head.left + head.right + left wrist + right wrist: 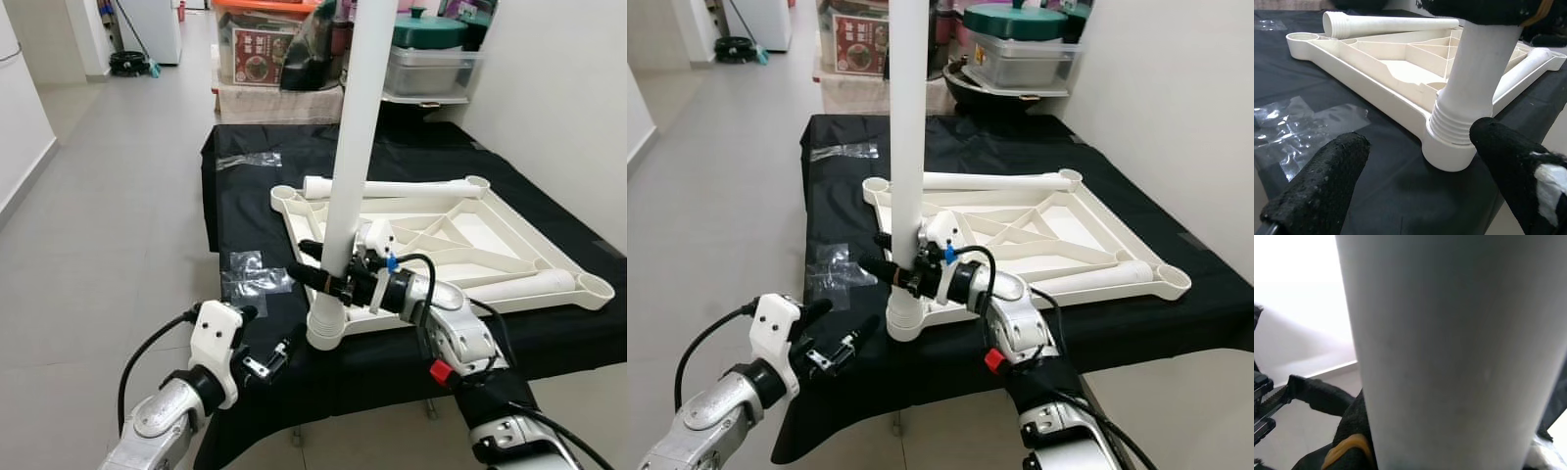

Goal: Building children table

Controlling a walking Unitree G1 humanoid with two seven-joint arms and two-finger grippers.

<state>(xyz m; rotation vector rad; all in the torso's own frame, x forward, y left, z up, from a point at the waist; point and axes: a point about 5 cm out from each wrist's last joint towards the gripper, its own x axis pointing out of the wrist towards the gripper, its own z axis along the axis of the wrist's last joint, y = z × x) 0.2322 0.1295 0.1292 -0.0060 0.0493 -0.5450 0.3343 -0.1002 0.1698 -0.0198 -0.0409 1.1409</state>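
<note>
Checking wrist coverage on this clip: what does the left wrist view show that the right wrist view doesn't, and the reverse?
Left wrist view: the upright white plastic leg's threaded end sitting in the corner socket of the upturned cream plastic tabletop, two loose white legs lying on it, crumpled clear plastic wrap on the black cloth, and the open left gripper near the socket.
Right wrist view: the leg's smooth shaft up close, with pale floor beyond.
Both: the same upright leg, held by the right gripper.

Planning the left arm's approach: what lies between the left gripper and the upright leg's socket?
Bare black cloth only, in the left wrist view, between left gripper and corner socket.
</note>
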